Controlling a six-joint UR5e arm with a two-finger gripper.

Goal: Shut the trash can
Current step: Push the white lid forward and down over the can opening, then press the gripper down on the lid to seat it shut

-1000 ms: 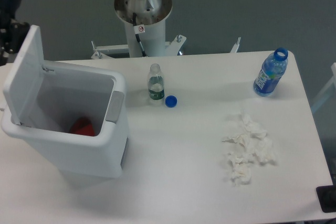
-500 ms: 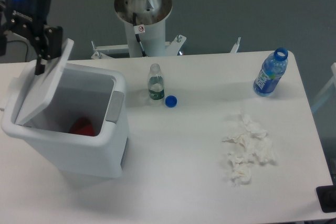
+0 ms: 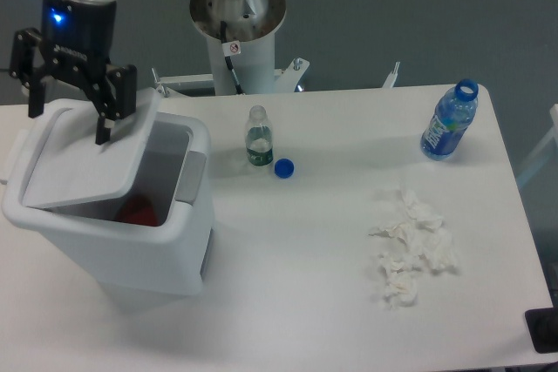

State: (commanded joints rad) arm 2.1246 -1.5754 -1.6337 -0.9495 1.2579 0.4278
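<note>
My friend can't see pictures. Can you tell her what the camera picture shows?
A robot gripper with open fingers pushes the white trash can lid most of the way down. Two bottles, a blue cap and crumpled tissues sit on the table.

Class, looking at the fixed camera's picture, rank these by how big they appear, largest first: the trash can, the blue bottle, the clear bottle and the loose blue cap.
1. trash can
2. blue bottle
3. clear bottle, clearly smaller than the blue bottle
4. blue cap
</note>
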